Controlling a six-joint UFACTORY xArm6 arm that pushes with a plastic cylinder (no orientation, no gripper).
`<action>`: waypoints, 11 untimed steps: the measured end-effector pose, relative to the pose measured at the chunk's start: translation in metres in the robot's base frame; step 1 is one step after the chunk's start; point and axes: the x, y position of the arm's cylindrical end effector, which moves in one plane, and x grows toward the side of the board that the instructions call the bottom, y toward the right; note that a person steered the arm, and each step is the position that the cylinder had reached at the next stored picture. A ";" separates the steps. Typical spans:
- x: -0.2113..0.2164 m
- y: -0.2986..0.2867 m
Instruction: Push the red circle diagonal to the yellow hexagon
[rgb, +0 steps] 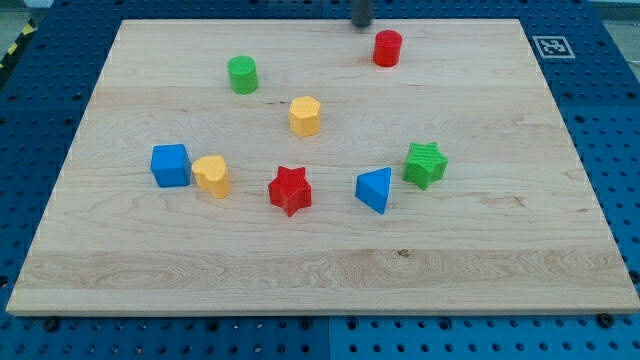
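Red round plastic block is sitting just right of and below my tip, apart from it; yellow hexagonal block is lying farther below-left on the wooden board.

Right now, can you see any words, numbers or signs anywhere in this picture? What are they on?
No words, letters or numbers can be read here.
One sign: a black-and-white square marker on the blue table, just outside the wooden board's corner in the view's top right. It is a pattern, not text.
The blocks, such as the red circle and yellow hexagon, bear no labels.
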 end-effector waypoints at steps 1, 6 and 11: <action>0.004 0.022; 0.049 0.029; 0.069 0.019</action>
